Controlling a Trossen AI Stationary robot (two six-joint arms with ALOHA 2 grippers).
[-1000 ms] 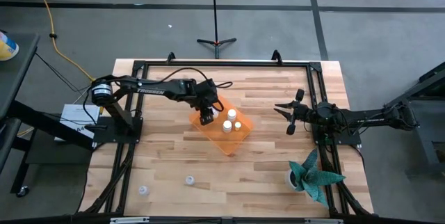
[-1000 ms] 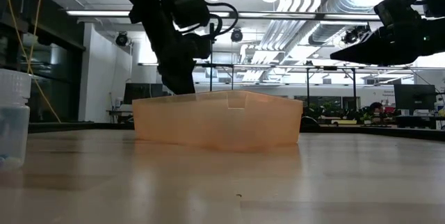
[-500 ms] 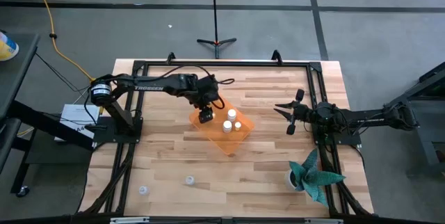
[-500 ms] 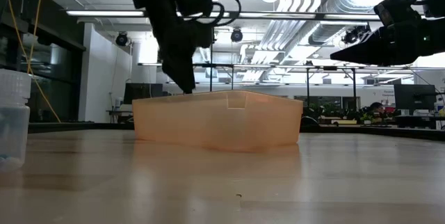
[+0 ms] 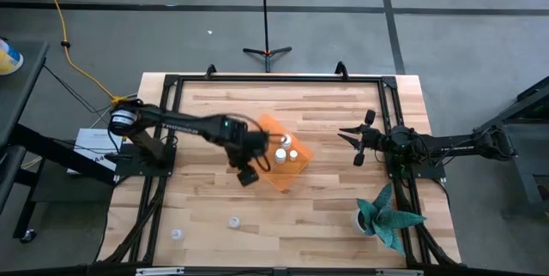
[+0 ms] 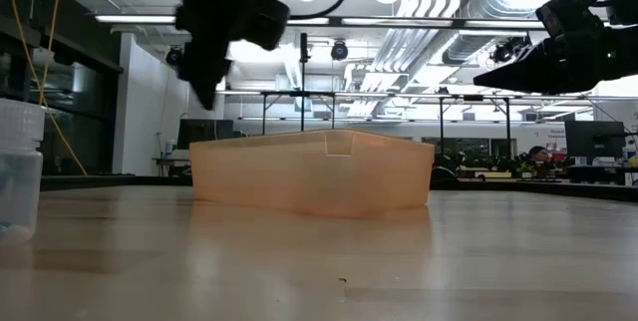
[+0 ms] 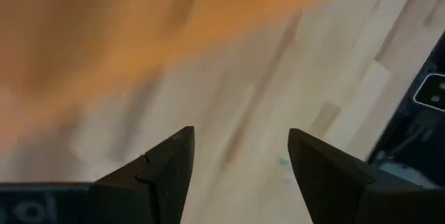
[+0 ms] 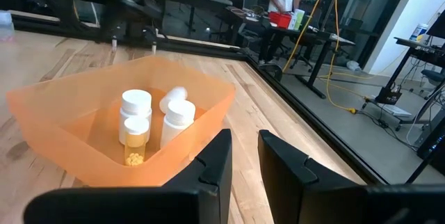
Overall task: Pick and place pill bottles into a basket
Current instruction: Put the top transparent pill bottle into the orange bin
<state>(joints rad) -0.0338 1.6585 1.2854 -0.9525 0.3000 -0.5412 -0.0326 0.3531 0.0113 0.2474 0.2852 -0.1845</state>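
pill bottles: three stand close together inside the basket [image 5: 276, 152], white caps up — one [image 5: 285, 141] toward the far edge of the table, one [image 5: 293, 154] beside it, one [image 5: 280, 153] just next to that. from the right wrist view the same cluster shows, and the nearest bottle [image 8: 135, 139] has yellowish pills visible in its base. two more bottles sit out on the bare wood near the front edge of the table, well apart from the basket: one [image 5: 233, 221] nearer the middle, one [image 5: 177, 234] further toward the left corner.

basket: orange, translucent, set at an angle near the middle of the table [image 5: 343, 190].

left gripper [image 5: 246, 173]: just outside the basket's left-front side, above the wood, nothing in it. fingers [image 7: 160, 172] spread, a clear gap between them, plain tabletop in that gap.

right gripper [image 5: 352, 143]: off to the right of the basket, well apart from it, raised, fingers nearly closed and empty.

teal leafy plant [image 5: 388, 218] sits at the right front corner of the table.
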